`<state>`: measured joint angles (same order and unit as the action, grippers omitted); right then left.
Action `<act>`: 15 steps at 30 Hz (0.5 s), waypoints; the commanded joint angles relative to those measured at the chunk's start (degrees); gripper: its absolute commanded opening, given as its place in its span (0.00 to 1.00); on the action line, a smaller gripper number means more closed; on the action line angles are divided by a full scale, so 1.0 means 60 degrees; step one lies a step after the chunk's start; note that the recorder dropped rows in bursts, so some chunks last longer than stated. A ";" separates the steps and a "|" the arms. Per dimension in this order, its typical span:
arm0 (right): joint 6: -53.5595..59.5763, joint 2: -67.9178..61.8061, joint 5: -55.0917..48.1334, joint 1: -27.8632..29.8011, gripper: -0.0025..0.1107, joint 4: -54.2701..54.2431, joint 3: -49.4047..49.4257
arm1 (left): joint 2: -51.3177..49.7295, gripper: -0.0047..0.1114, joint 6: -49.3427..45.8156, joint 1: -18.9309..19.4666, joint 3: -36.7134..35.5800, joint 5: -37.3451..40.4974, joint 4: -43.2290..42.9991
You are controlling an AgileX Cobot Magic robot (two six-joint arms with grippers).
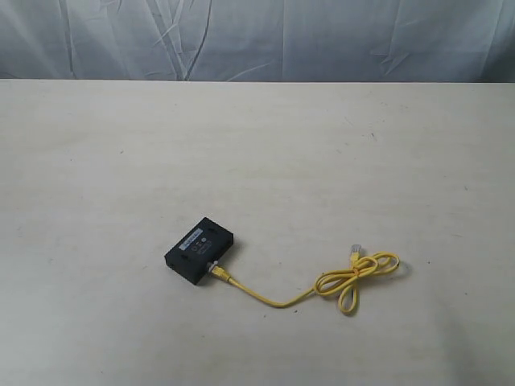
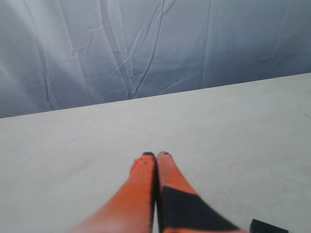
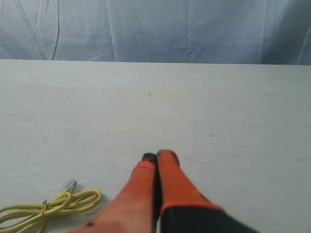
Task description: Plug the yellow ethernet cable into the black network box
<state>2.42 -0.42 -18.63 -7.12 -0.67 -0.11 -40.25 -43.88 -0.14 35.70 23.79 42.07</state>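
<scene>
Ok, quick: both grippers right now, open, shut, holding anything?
Left gripper: shut, holding nothing.
Right gripper: shut, holding nothing.

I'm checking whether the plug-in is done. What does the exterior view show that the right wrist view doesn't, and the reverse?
Only the exterior view: the black network box, with one end of the yellow ethernet cable meeting its near side, apparently plugged in. Only the right wrist view: the right gripper, shut and holding nothing. Both: the cable's loops, its free plug and the pale table.
</scene>
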 commanded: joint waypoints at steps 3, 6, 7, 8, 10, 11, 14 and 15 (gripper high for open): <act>0.0003 0.0070 0.0100 0.0057 0.02 -0.0006 0.0018 | 0.0244 0.04 0.0043 0.0008 -0.0056 0.0039 0.0001; 0.0003 0.0070 0.0100 0.0057 0.02 -0.0006 0.0018 | 0.0655 0.04 -0.0121 0.0008 -0.0082 -0.0020 -0.0356; 0.0003 0.0070 0.0100 0.0057 0.02 -0.0006 0.0018 | 0.0929 0.04 -0.0121 0.0008 -0.0163 0.0084 -0.0703; 0.0003 0.0070 0.0100 0.0057 0.02 -0.0006 0.0018 | 0.1143 0.04 -0.0121 -0.0010 -0.0309 0.0086 -0.0912; 0.0003 0.0070 0.0100 0.0057 0.02 -0.0006 0.0018 | 0.1737 0.04 -0.0121 -0.0010 -0.0797 0.0040 -0.1220; 0.0003 0.0070 0.0100 0.0057 0.02 -0.0006 0.0018 | 0.2059 0.04 -0.0121 -0.0010 -0.1027 -0.0028 -0.1380; 0.0003 0.0070 0.0100 0.0073 0.02 -0.0006 0.0018 | 0.3050 0.04 -0.0121 -0.0010 -0.1935 -0.0334 -0.1877; 0.0003 0.0070 0.0100 0.0073 0.02 -0.0006 0.0018 | 0.3424 0.04 -0.0121 -0.0010 -0.2278 -0.0546 -0.1988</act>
<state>2.42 -0.42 -18.63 -7.12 -0.67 -0.11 -24.93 -44.60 -0.14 26.46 23.05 32.62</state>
